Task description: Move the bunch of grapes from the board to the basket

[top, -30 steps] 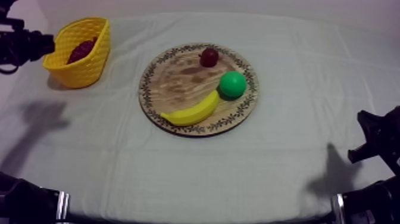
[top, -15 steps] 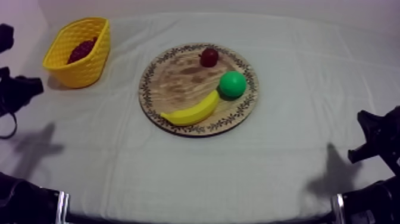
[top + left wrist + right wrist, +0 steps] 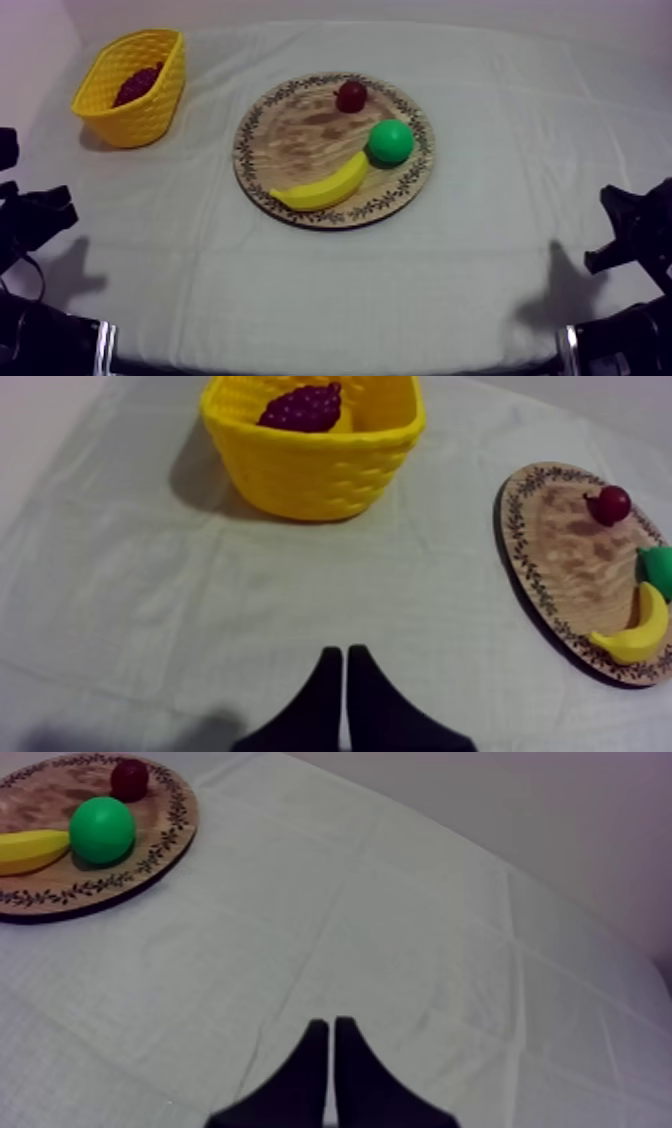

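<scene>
See grapes (image 3: 303,406) lying inside basket (image 3: 310,471). See left gripper (image 3: 344,652) pinched together (nothing held), over cloth (image 3: 150,596) near basket. See right gripper (image 3: 331,1024) likewise closed and empty, well apart from basket, beyond board (image 3: 300,130).

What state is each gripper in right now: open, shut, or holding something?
Left gripper: shut, holding nothing, short of the yellow basket.
Right gripper: shut, holding nothing, away from the wooden board.
</scene>
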Motion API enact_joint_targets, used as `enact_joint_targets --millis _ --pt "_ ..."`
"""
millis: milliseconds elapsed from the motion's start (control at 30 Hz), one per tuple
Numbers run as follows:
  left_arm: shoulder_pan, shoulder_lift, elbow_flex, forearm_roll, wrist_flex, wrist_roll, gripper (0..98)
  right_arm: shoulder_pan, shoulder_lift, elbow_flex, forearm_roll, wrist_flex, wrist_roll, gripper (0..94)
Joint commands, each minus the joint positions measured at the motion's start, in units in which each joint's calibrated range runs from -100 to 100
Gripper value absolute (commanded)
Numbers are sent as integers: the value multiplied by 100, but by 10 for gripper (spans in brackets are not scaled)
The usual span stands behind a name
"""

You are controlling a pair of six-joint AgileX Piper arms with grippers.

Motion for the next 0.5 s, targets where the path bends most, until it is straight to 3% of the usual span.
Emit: enact_joint_targets --millis 0,333,467 --pt "-2 -293 49 18 21 10 0 -1 -1 -2 0 -3 5 3" --pt "-64 -1084 211 43 81 33 0 -1 -1 -2 0 -3 5 3" --pt "-96 -1286 378 34 -181 64 0 -1 -1 -2 0 -3 5 3"
